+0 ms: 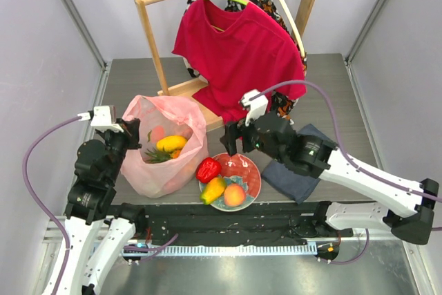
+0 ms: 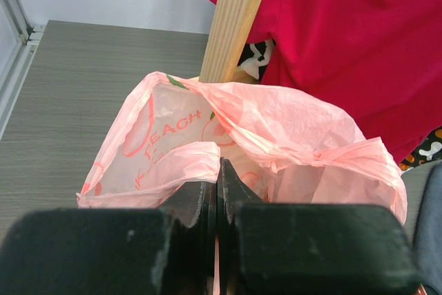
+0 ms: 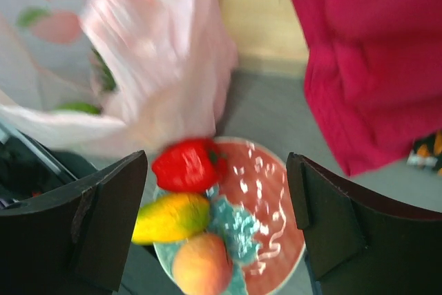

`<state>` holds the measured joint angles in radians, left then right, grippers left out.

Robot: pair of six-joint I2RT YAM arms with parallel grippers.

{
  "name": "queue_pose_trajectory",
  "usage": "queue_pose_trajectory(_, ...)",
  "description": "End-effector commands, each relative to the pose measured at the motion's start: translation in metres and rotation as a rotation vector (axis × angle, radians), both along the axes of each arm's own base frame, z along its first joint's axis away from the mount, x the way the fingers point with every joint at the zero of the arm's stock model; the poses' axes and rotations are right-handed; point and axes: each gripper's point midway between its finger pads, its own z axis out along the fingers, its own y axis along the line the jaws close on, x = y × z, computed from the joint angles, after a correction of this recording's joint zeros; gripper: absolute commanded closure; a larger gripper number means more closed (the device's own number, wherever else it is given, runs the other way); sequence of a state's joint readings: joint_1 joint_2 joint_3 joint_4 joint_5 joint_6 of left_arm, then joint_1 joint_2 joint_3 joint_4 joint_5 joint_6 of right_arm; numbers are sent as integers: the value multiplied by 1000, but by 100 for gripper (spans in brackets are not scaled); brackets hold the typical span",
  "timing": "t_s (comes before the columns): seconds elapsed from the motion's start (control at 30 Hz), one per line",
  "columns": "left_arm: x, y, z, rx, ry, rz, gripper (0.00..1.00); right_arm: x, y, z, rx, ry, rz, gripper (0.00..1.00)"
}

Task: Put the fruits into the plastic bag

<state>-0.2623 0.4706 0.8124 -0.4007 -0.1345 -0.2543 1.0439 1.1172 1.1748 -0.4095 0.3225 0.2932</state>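
The pink plastic bag [image 1: 166, 146] stands open at the left, with a yellow fruit [image 1: 170, 144] and a pineapple top [image 1: 157, 156] inside. My left gripper [image 1: 132, 129] is shut on the bag's rim [image 2: 186, 160] and holds it up. A red pepper [image 1: 208, 169], a yellow mango [image 1: 213, 190] and a peach [image 1: 234, 195] lie on the red plate [image 1: 250, 170]. My right gripper [image 1: 237, 144] is open and empty above the plate; its wrist view shows the pepper [image 3: 188, 165], mango [image 3: 171, 215] and peach [image 3: 202, 264] between the fingers.
A red T-shirt [image 1: 242, 53] hangs on a wooden rack [image 1: 155, 46] behind the bag and plate. A folded grey-blue cloth [image 1: 293, 174] lies right of the plate, under my right arm. Grey walls enclose the table.
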Motion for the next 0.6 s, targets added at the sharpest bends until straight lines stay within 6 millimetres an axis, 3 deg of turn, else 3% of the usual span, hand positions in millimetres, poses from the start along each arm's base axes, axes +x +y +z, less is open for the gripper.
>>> queue_pose_trajectory(0.0,4,1,7,-2,-26,8,100,-16,-8,-78,-105,197,-40,11)
queue_pose_trajectory(0.03,4,0,8,-3,-29,6,100,-28,-4,-96,-125,234,-6,12)
queue_pose_trajectory(0.23,4,1,7,-3,-28,9,100,-59,0,-133,-183,263,-29,12)
queue_pose_trajectory(0.37,4,1,7,-3,-28,9,100,-82,8,-145,-244,265,-15,11)
queue_pose_trajectory(0.57,4,0,7,-3,-28,5,100,-92,4,-165,-334,268,-54,11)
